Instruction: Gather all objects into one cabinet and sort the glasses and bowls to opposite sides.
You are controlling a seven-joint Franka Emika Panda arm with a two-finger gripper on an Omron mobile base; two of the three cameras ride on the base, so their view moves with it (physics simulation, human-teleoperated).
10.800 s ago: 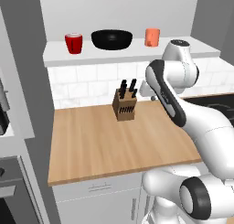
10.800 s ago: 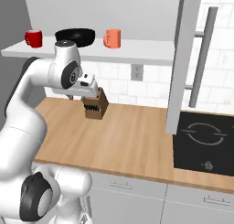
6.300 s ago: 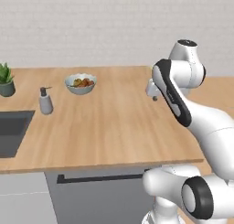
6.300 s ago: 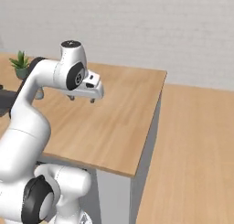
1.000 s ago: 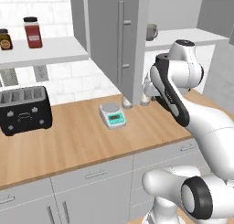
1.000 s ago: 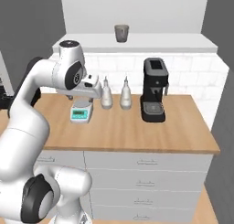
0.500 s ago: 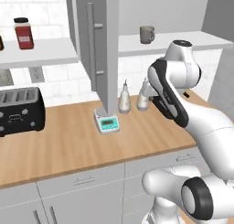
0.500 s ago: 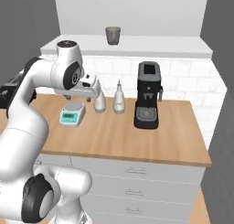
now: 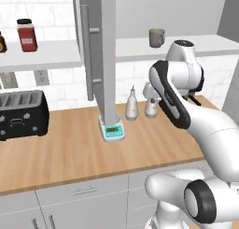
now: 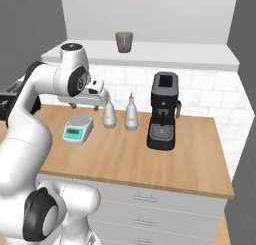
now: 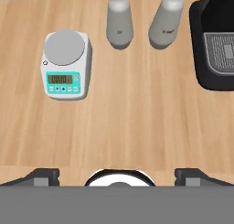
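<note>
Gripper (image 11: pixel 117 175) spread wide, holding nothing, hovering above wooden counter (image 11: pixel 137 118). Grey-green mug (image 10: pixel 124 41) upright, alone on white wall shelf (image 10: pixel 190 54), above two pale bottles (image 10: pixel 131 115). Kitchen scale (image 11: pixel 65 65) toward counter's left; black coffee machine (image 10: pixel 163 118) near back edge, right of bottles.

Left base view: camera sits behind and left of the arm, facing forward and down across the wooden counter (image 9: pixel 70 153) toward the tiled wall. Right base view: behind and right of the arm, angled inward to the left, about equally far back, taking in the counter's right end. Hand view: looks straight down on the counter from close above. All three views share the kitchen scale (image 9: pixel 112 132) (image 10: pixel 78 128) (image 11: pixel 64 65) and two pale bottles (image 9: pixel 131 108) (image 10: pixel 109 115) (image 11: pixel 119 18). Both base views share the grey-green mug (image 9: pixel 157 37) (image 10: pixel 124 41) on the shelf.
</note>
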